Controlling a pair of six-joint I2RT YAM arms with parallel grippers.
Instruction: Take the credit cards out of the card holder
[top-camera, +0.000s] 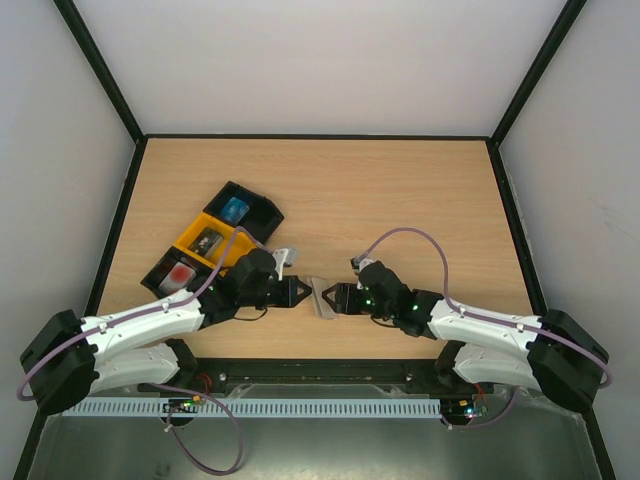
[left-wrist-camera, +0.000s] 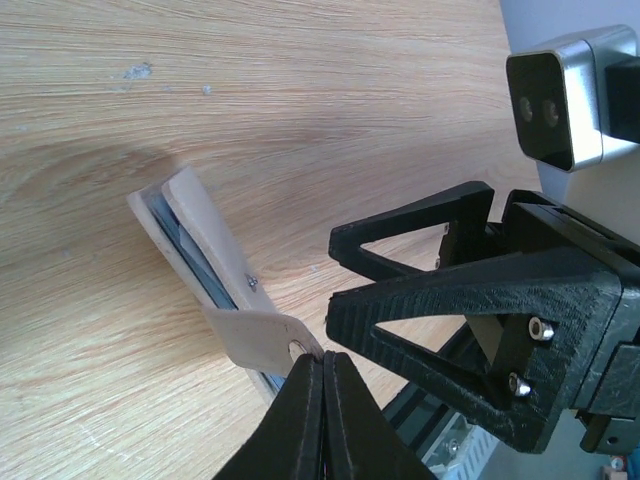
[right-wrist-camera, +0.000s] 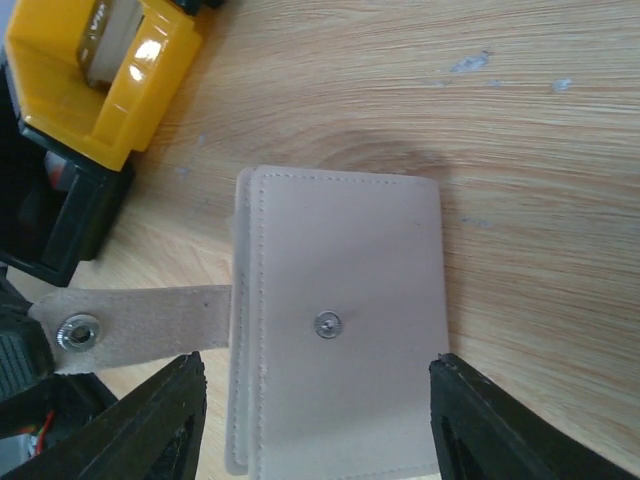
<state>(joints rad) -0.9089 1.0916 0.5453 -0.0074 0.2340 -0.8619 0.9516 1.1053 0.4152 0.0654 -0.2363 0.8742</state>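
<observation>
The card holder (top-camera: 322, 296) hangs above the wooden table between my two grippers, pale with a beige tab (right-wrist-camera: 140, 325) pulled out sideways. My left gripper (left-wrist-camera: 323, 358) is shut on the end of that tab, by its snap. My right gripper (right-wrist-camera: 317, 365) is open, with one finger on each side of the card holder's body (right-wrist-camera: 340, 300). The holder shows edge-on in the left wrist view (left-wrist-camera: 195, 240), with a dark blue edge inside it. No red credit cards show at the holder.
A row of compartment trays stands left of the holder: a black one with a blue item (top-camera: 237, 208), a yellow one (top-camera: 207, 240) and a black one with a reddish item (top-camera: 178, 273). The yellow tray (right-wrist-camera: 95, 80) sits close to the tab.
</observation>
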